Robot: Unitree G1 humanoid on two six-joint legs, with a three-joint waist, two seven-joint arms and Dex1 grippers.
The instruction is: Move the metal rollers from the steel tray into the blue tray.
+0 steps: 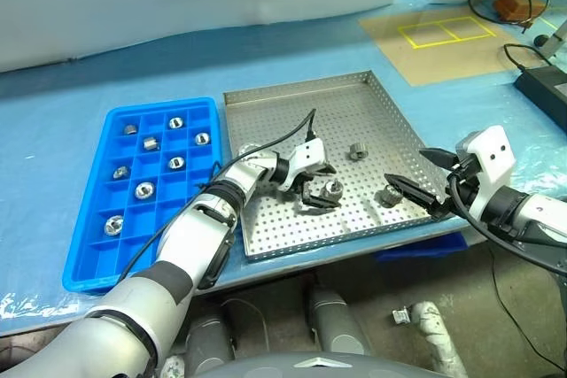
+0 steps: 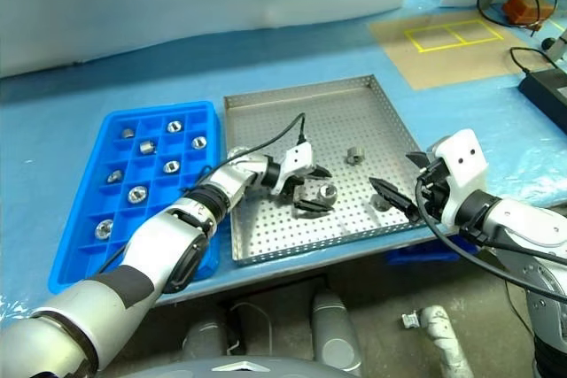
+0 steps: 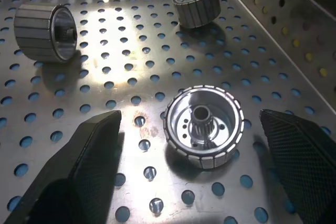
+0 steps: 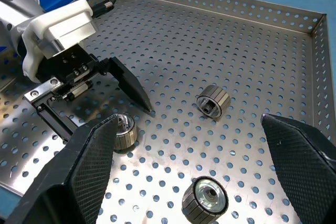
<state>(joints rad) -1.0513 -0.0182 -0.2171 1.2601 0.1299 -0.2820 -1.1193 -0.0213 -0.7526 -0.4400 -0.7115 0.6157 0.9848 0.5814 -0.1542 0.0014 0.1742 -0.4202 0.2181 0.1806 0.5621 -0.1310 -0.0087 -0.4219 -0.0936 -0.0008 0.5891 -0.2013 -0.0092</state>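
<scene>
The steel tray lies in the middle of the table, with the blue tray against its left side. Several metal rollers rest in the blue tray's compartments. My left gripper is open low over the steel tray, one finger on each side of a roller that stands on end, without touching it. Two more rollers lie loose on the perforated floor. My right gripper hovers open and empty above the tray's right rim, near the roller closest to it.
A cardboard sheet with yellow tape squares lies at the back right, and a black box with cables at the far right. The steel tray's front rim sits close to the table's front edge. A cable runs to my left wrist.
</scene>
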